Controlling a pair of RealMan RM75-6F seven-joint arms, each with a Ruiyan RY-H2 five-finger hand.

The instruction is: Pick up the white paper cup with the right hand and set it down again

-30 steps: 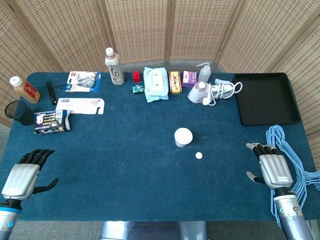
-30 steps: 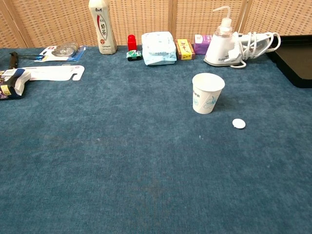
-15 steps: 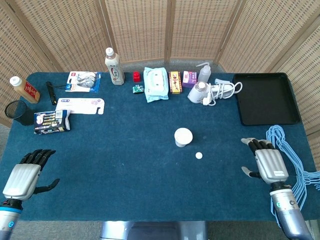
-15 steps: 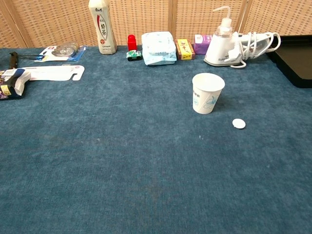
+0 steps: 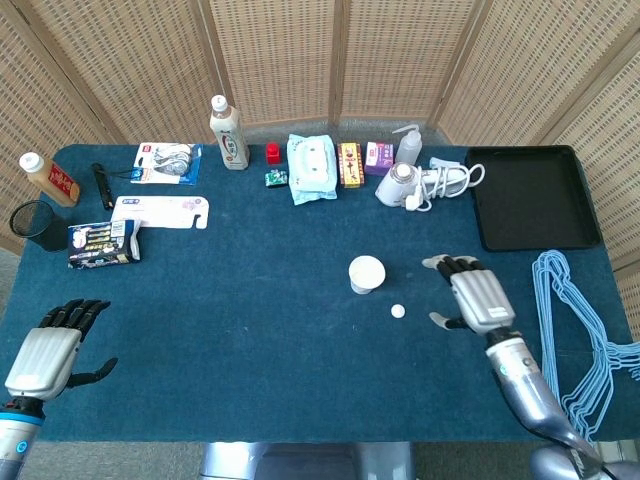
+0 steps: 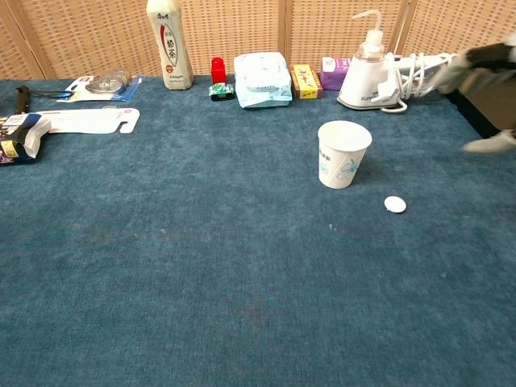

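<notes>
The white paper cup [image 5: 366, 274] [image 6: 343, 153] stands upright near the middle of the blue table, mouth up, with faint blue print on its side. My right hand [image 5: 474, 296] [image 6: 489, 98] hovers open to the right of the cup, a clear gap between them, fingers spread and holding nothing. In the chest view it shows blurred at the right edge. My left hand [image 5: 50, 350] is open at the table's front left corner, far from the cup.
A small white disc [image 5: 398, 311] [image 6: 395, 204] lies just right of the cup. Along the back stand a bottle [image 5: 229, 133], wipes pack [image 5: 311, 168], small boxes and a spray bottle [image 5: 406, 146]. A black tray [image 5: 530, 196] and blue hangers [image 5: 580, 320] lie at the right.
My right hand has moved left and forward from the table's right edge toward the cup, and now enters the chest view. The cup and left hand have stayed put.
</notes>
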